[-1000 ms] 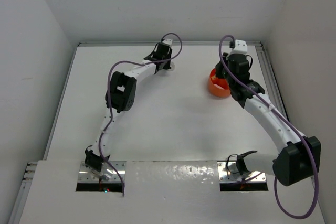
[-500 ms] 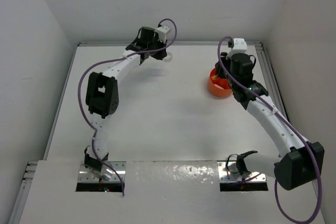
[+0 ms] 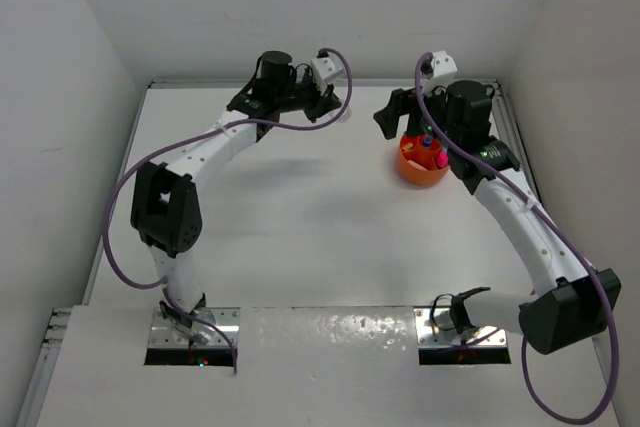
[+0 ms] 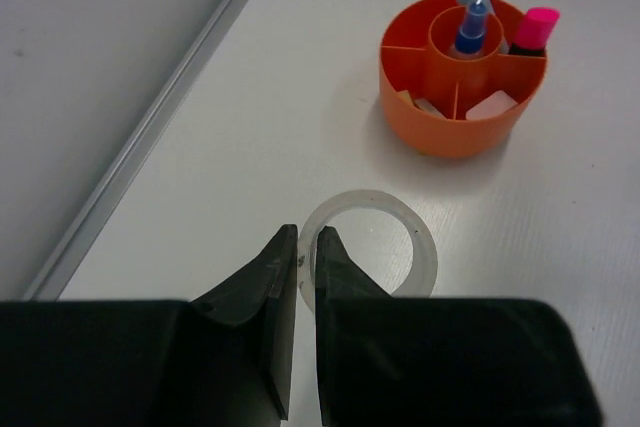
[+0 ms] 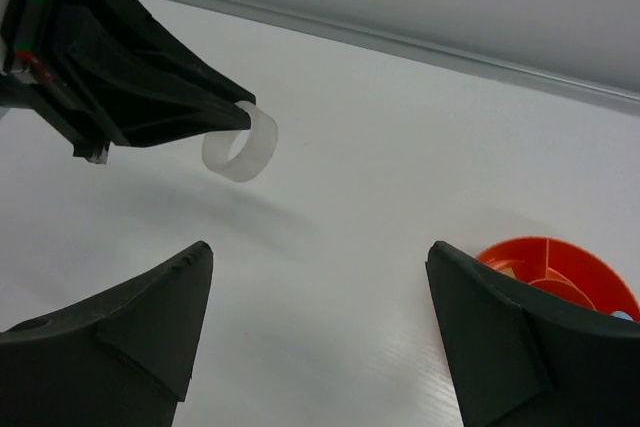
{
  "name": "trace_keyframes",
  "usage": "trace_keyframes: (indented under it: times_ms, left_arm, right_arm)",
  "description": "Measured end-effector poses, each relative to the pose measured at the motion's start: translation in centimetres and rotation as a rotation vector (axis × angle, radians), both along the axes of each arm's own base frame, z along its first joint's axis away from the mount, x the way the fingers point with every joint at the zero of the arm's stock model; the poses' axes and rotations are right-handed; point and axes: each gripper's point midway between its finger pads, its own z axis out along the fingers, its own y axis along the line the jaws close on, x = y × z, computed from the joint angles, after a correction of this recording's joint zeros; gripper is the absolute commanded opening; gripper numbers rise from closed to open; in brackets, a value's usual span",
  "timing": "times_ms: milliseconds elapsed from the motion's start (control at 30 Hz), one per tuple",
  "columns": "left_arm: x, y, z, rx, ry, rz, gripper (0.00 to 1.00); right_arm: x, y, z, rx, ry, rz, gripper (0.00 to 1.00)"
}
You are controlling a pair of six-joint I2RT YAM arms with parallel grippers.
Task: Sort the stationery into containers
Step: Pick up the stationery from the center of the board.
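As the overhead camera looks down, two white arms (image 3: 215, 142) bracket one round orange plastic tub (image 3: 412, 175), just beside the right gripper (image 3: 392, 117). At the left wrist, the left gripper (image 4: 302, 242) pinches one smooth translucent ring (image 4: 424, 252) by its wall, near the divided tub, which holds one pink marker (image 4: 535, 29) and one blue bottle (image 4: 470, 35). At the right wrist, two black fingers (image 5: 120, 317) gape wide, empty.

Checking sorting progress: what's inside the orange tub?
In the orange tub, a small blue bottle stands in the centre cup, a pink marker in a far section, and pale pieces in the near sections. The walls hide the section floors and the items' lower ends.
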Motion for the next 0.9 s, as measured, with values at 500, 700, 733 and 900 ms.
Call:
trace_keyframes:
  times_ms: [500, 700, 733, 900]
  left_arm:
    - [-3.9, -2.7, 2.9, -0.112, -0.108, -0.096, 0.00]
    - [-4.1, -2.7, 3.0, -0.121, -0.114, -0.099, 0.00]
    - [-4.3, -2.6, 2.8, -0.120, -0.111, -0.100, 0.00]
    - [-4.7, -2.4, 2.8, -0.120, -0.110, -0.102, 0.00]
  right_arm:
    - [-2.0, 3.1, -1.1, 0.124, 0.045, 0.169, 0.68]
    - [-0.9, 4.5, -1.7, 0.193, 0.073, 0.202, 0.40]
    - [-0.6, 4.8, -2.0, 0.205, 0.082, 0.208, 0.44]
    - [0.3, 5.7, -3.6, 0.230, 0.133, 0.230, 0.51]
